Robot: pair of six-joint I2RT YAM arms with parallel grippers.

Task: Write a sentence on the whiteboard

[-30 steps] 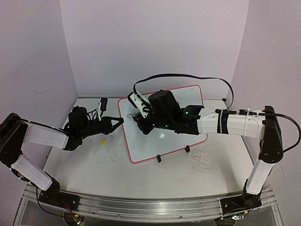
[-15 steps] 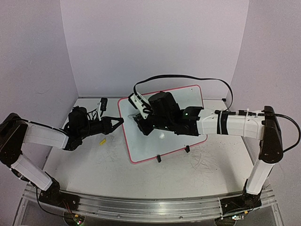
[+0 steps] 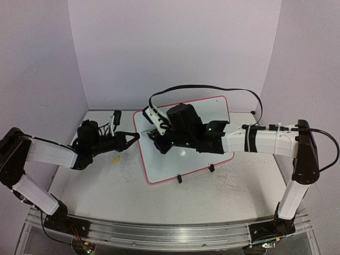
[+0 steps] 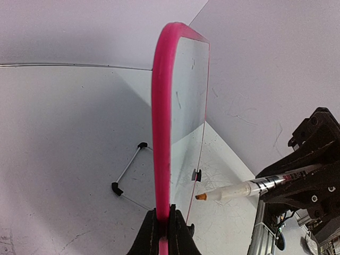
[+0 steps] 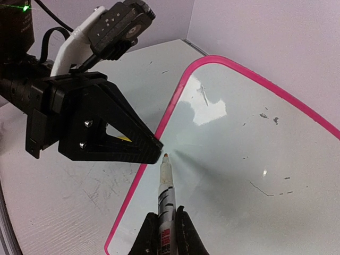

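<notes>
We see the whiteboard (image 3: 159,162) standing propped on the table (image 3: 95,186), about midway between its left and right edges and nearer its far edge, leaning back and turned a little askew. It is a glossy white rectangle with rounded corners and a thin pink-red rim. It rests on two small black clip feet (image 3: 179,179) along its lower edge, and the left wrist view shows a wire stand (image 4: 127,178) behind it. Its face reflects the light and carries only a few small dark dashes and flecks that we can make out. The left gripper (image 4: 162,234) is clamped on the rim at the board's left side, one finger on each face. The right gripper (image 5: 166,234) is closed around a marker (image 5: 166,186), whose orange tip points at the face just inside that same rim. We cannot tell whether the tip touches the surface.
</notes>
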